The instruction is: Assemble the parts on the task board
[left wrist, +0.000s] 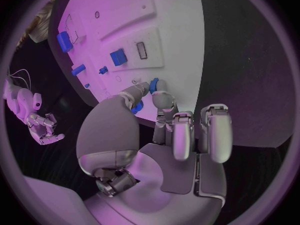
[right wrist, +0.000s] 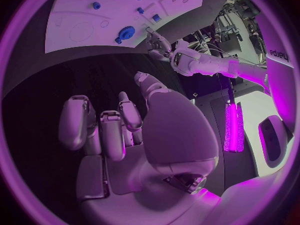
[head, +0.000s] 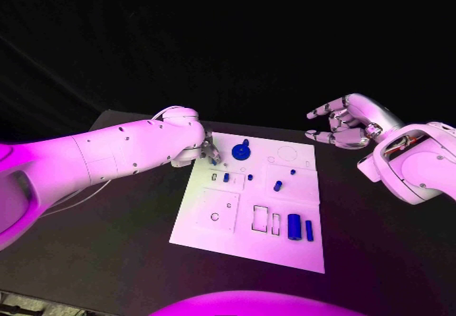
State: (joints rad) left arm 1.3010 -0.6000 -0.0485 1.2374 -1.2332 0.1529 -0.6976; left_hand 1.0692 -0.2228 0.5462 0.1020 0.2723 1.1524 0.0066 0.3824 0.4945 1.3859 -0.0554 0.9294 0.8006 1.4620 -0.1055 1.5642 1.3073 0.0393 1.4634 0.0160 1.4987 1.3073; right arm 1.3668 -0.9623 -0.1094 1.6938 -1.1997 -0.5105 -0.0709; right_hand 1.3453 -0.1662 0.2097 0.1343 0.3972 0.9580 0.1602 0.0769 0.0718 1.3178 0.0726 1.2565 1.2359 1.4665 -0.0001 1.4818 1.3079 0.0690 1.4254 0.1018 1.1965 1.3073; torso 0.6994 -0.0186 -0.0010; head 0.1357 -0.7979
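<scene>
Two robot hands work above a black worktop (head: 114,263). On it lies the white task board (head: 285,250), with small blue parts, among them a round blue disc part (head: 241,153) near its far edge. The left robot hand (head: 207,153) sits at the board's far left corner just beside that disc, fingertips (left wrist: 154,86) pinching a small blue part (left wrist: 154,83). The right robot hand (head: 344,122) hovers well apart beyond the board's right side, fingers curled loosely apart, holding nothing.

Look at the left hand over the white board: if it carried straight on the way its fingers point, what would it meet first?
Probably the round blue part, just beyond the left hand on the task board. Depth is uncertain; it may already be touching.
</scene>
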